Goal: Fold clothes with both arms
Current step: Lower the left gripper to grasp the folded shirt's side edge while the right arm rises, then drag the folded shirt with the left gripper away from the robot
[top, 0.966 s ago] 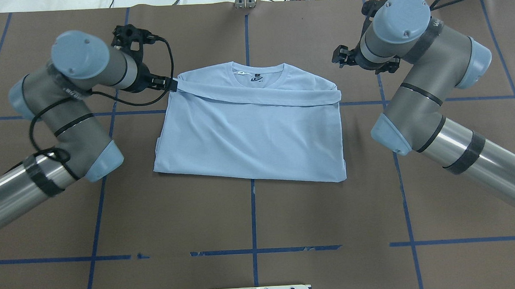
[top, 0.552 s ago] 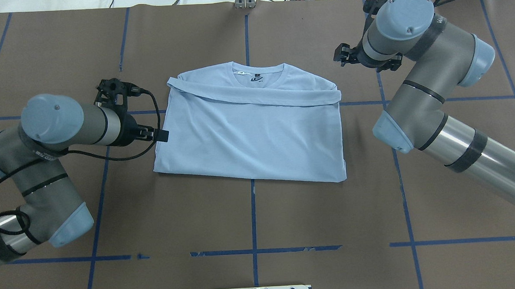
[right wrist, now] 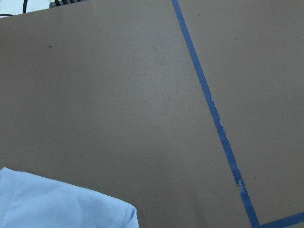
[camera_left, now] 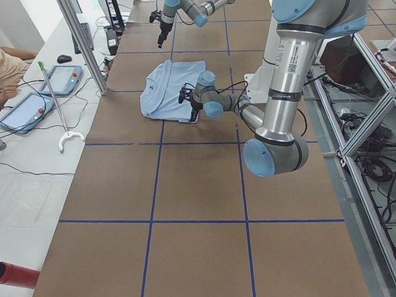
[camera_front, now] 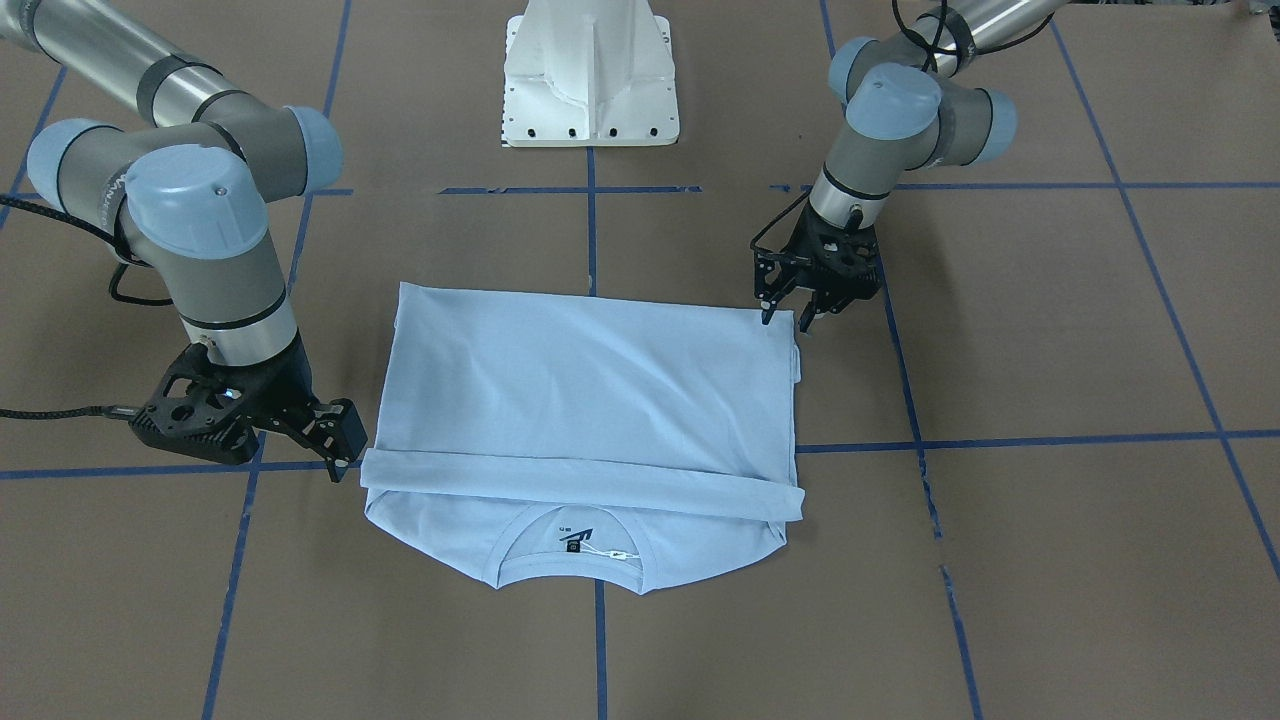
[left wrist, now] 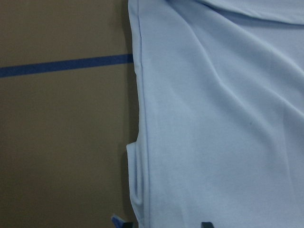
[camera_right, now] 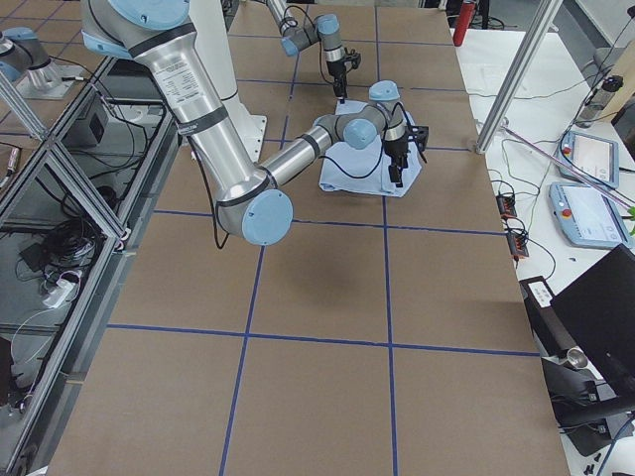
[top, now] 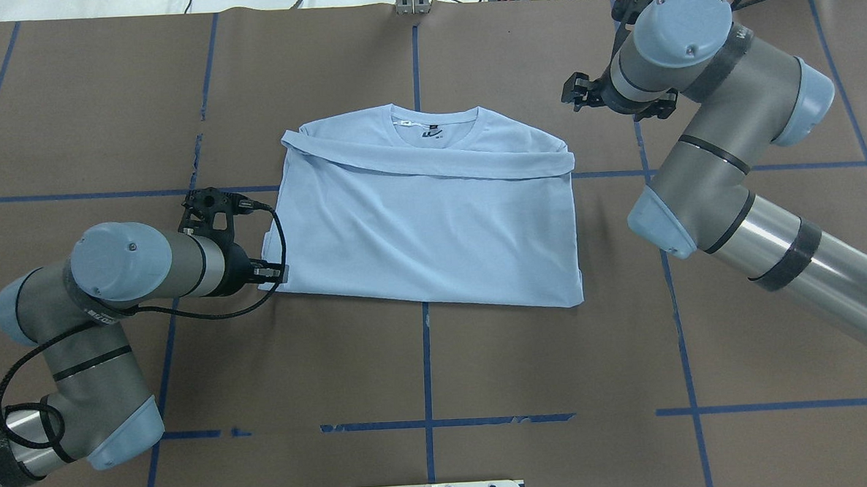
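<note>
The light blue T-shirt (top: 433, 229) lies flat on the brown table, collar and label on the far side, with a folded band of sleeve across the chest (camera_front: 580, 485). A small dark print shows inside the collar. My left gripper (top: 277, 271) is open and low at the shirt's near left corner (camera_front: 787, 320). In the left wrist view the shirt's edge (left wrist: 142, 142) runs between its two fingertips (left wrist: 116, 221). My right gripper (top: 577, 91) is open and empty beside the far right end of the sleeve band (camera_front: 340, 440). The right wrist view shows only a shirt corner (right wrist: 57, 204).
The white pedestal base (camera_front: 590, 80) stands at the near middle edge of the table. Blue tape lines (top: 425, 361) cross the brown surface. A side bench with tablets (camera_left: 25, 107) and a metal post (camera_left: 81, 42) lies beyond the far edge.
My left gripper has left the sleeve end at the far left shoulder and moved down the shirt's left edge to its near left corner. The right arm barely moved.
</note>
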Controlling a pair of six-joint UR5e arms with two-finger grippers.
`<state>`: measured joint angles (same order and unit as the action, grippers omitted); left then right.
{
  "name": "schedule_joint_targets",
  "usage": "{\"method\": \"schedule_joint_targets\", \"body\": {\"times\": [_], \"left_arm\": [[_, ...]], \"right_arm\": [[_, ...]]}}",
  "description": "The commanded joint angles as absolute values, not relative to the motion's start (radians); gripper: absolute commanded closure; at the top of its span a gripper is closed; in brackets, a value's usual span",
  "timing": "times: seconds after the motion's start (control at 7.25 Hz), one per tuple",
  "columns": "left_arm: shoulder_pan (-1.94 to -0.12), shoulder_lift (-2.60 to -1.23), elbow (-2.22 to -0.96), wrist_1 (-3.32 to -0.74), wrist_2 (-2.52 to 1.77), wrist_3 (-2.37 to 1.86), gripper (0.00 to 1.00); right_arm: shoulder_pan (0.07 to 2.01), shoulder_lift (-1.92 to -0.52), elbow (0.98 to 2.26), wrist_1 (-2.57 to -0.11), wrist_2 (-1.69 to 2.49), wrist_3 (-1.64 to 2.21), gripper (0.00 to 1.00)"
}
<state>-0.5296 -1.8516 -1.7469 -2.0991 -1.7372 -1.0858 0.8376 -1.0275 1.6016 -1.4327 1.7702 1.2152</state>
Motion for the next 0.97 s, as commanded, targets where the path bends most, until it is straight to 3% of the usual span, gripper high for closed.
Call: {"method": "schedule_joint_targets", "body": {"times": [0.0, 0.41, 0.83], "left_arm": [[-0.528, -1.85, -1.744, -2.098, -1.735, -1.088, 0.46], [-0.526, -1.852, -1.729, -2.098, -1.735, -1.086, 0.57], [-0.515, -1.853, -1.73, -2.098, -1.735, -1.088, 0.84]], "right_arm": [[0.838, -1.028, 1.605, -1.433, 1.77, 1.215, 0.0], [0.838, -1.031, 1.603, -1.433, 1.77, 1.215, 0.0], [0.838, -1.031, 1.603, -1.434, 1.769, 1.215, 0.0]]}}
